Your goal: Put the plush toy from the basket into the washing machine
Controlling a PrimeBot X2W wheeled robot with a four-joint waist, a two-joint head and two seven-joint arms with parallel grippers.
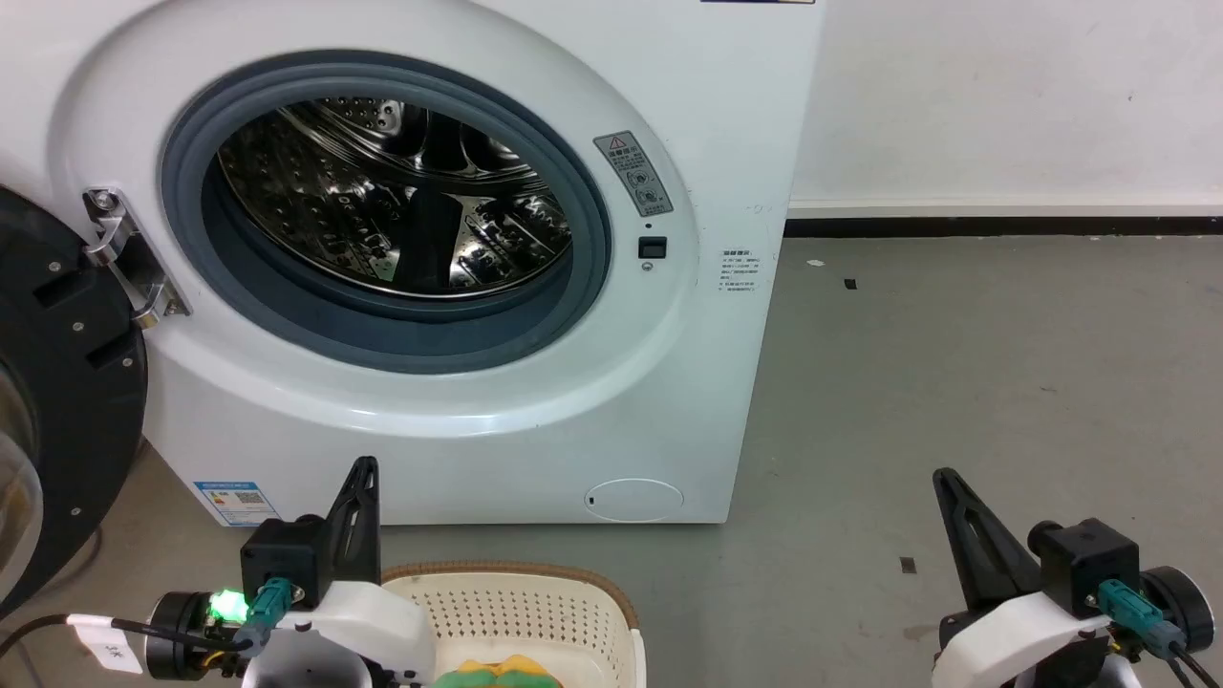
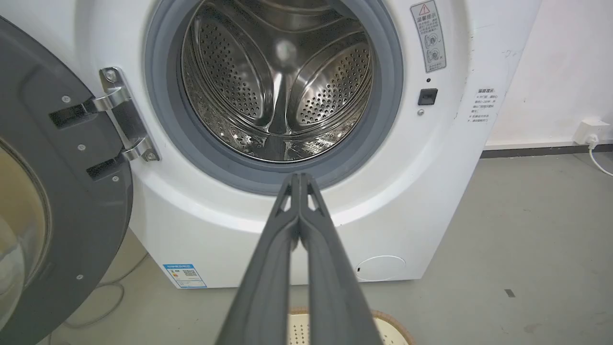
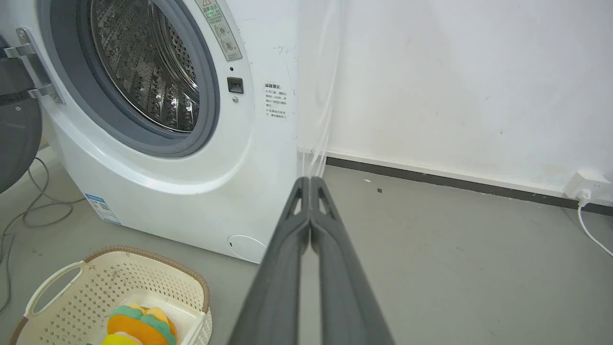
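Observation:
The white washing machine [image 1: 459, 411] stands ahead with its black door [image 1: 67, 382] swung open to the left and its steel drum [image 1: 401, 201] bare. On the floor in front sits the cream basket [image 1: 535, 602], and the orange, green and yellow plush toy [image 3: 139, 323] lies inside it. My left gripper [image 1: 363, 468] hangs shut and empty above the basket's left side, its fingertips [image 2: 299, 179] pressed together. Off to the right over the floor, my right gripper [image 1: 944, 476] is also shut and empty; in the right wrist view its tips [image 3: 309, 182] meet.
Grey concrete floor [image 1: 955, 382] spreads right of the machine to a white wall [image 1: 1003, 96] with a dark skirting. A wall socket and white cable [image 3: 586, 191] sit at the far right. Loose cables [image 3: 28, 211] lie on the floor left of the machine.

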